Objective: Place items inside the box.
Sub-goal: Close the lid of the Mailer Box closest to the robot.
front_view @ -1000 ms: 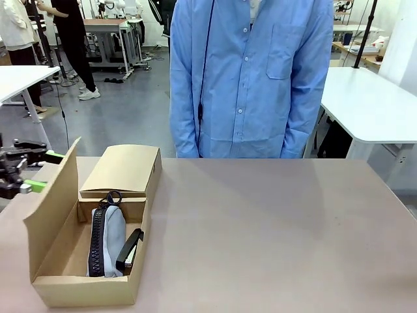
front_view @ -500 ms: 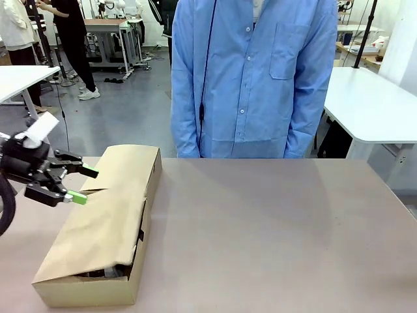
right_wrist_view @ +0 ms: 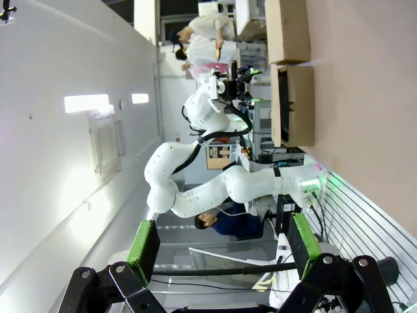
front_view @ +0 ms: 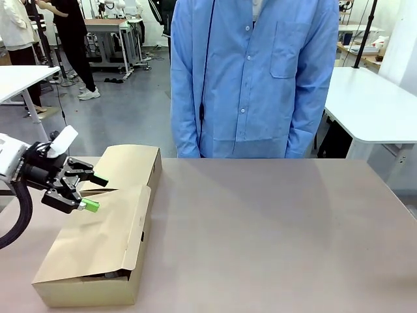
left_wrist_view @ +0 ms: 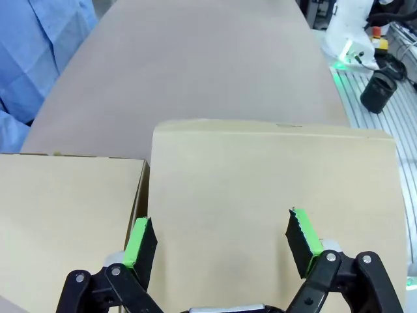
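- The box (front_view: pixel 98 241) sits at the near left of the tabletop (front_view: pixel 273 228). Its long flap (front_view: pixel 101 231) is folded down over the opening, and a second flap (front_view: pixel 127 168) covers the far end.
- A thin dark gap shows under the flap's near edge; what lies inside cannot be made out.
- The left gripper (front_view: pixel 93 192) hovers just over the flap's far left part, fingers spread, holding nothing. In the left wrist view the gripper (left_wrist_view: pixel 221 235) has its green pads (left_wrist_view: pixel 138 240) wide apart above the flat cardboard flap (left_wrist_view: pixel 260 195).
- The right gripper (right_wrist_view: pixel 221 246) has its fingers spread and empty, pointing across the room, well away from the box (right_wrist_view: pixel 291 85), which appears far off in that view.
- The tabletop is a plain brown-grey matt surface, bare to the right of the box.
- A person (front_view: pixel 251 78) in a light blue shirt stands at the far edge, arms hanging down.
- Behind are a grey floor, white tables (front_view: pixel 371 104) on both sides, and other people (front_view: pixel 71 39) standing farther back at the left.
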### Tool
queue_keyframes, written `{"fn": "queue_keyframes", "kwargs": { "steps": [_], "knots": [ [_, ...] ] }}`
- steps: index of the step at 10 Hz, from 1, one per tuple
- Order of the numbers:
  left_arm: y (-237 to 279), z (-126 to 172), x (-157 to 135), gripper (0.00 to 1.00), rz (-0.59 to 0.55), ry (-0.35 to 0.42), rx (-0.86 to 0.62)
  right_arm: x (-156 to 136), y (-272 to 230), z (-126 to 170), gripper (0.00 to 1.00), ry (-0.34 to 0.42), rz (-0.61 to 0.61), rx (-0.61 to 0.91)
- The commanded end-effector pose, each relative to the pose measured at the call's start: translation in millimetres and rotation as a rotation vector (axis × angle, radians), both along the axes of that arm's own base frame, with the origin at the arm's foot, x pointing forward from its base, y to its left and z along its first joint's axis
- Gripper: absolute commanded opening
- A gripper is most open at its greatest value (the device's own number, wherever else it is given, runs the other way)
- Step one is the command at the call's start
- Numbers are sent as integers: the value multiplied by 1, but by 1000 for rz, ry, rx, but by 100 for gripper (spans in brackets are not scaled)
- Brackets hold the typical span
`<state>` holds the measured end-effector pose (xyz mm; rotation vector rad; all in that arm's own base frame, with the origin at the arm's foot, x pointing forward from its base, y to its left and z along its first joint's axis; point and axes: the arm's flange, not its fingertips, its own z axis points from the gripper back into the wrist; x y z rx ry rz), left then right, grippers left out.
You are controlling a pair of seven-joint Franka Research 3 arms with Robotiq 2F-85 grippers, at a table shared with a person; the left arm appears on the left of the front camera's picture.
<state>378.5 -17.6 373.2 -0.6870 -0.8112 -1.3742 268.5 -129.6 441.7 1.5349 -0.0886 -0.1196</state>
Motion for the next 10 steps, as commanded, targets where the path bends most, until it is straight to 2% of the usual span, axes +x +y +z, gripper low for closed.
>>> {"fn": "queue_keyframes", "kwargs": {
  "steps": [1, 2, 3, 4, 5, 7, 10],
  "knots": [
    [-2, -4, 1, 100, -1, 7, 8, 1, 0, 6, 100, 9, -5, 21],
    [-5, -7, -5, 100, -14, 6, -25, 1, 0, 6, 100, 9, -5, 21],
    [-13, -15, -9, 100, -33, 13, -143, 1, 0, 6, 100, 9, -5, 21],
    [-20, -28, -14, 100, -51, 21, -201, 1, 0, 6, 100, 9, -5, 21],
    [-26, -36, -19, 100, -33, -22, -234, 1, 0, 6, 100, 9, -5, 21],
    [-35, -48, -37, 100, -103, -5, -206, 1, 0, 6, 100, 9, -5, 21],
    [-41, -64, -60, 100, -224, -55, -138, 1, 0, 6, 100, 9, -5, 21]
  ]
}}
